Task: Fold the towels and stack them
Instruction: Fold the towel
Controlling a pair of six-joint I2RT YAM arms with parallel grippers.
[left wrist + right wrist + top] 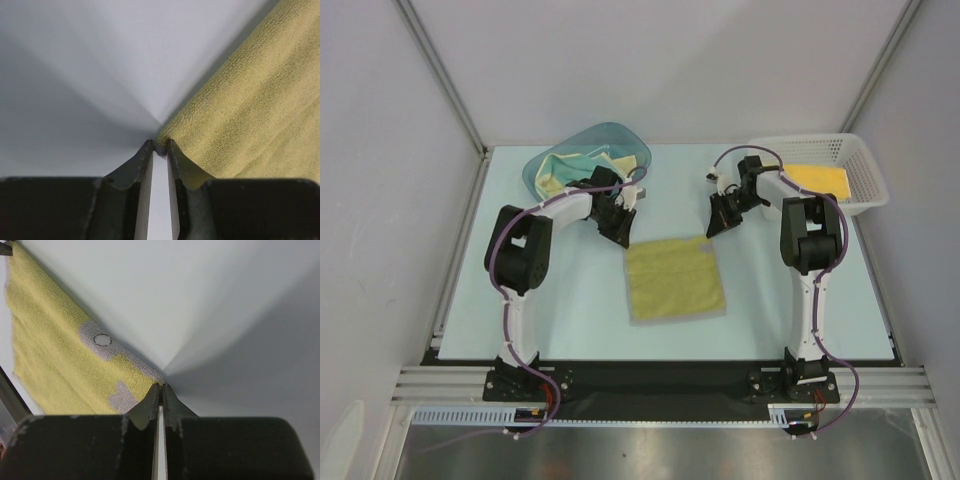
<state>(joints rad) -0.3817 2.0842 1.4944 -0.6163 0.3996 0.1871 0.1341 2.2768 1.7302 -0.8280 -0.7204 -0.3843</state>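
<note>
Top external view gives you the olive-yellow towel [675, 282] spread flat in the middle of the table [570, 300], between the two arms. Your left fingers [617, 233] sit at its far left corner and your right fingers [717, 222] at its far right corner.

In the left wrist view the fingers stand narrow, with the very tip of the towel's corner nipped between them and the rest of the cloth running off to the right. In the right wrist view the fingers are pressed almost together on the other corner. From there the cloth looks brighter yellow, and grey patches [102, 340] show along its edge.

Behind your left arm, the teal tub [545, 165] holds crumpled towels [552, 182]. Behind your right arm, the white mesh basket [865, 165] holds a bright yellow towel [817, 178] lying folded.
</note>
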